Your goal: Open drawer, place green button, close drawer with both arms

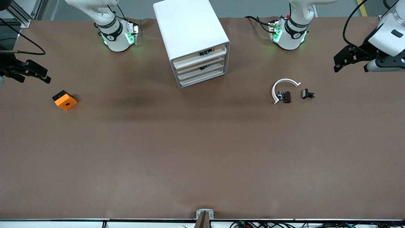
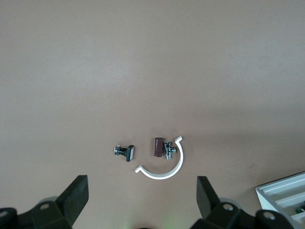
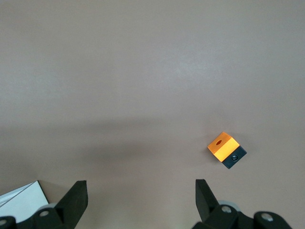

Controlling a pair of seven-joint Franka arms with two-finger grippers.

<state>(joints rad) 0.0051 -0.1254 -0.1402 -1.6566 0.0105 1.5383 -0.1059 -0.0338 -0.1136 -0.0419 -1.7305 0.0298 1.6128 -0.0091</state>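
The white boxy cabinet (image 1: 190,28) stands in the upper middle of the front view on the brown tabletop (image 1: 202,152). Its shallow cream-fronted drawer (image 1: 196,72), second from the top, sits flush with the others, and a wide bare stretch lies in front of it down to the lower edge. The left hand (image 1: 341,60) hangs spread wide and empty over the tabletop edge at its own end, near a white curved plastic clip (image 1: 281,83) and small black parts (image 1: 308,94). The right hand (image 1: 33,74), equally wide and empty, is over the other end near the orange square block (image 1: 65,100); I cannot tell the button among the small parts.
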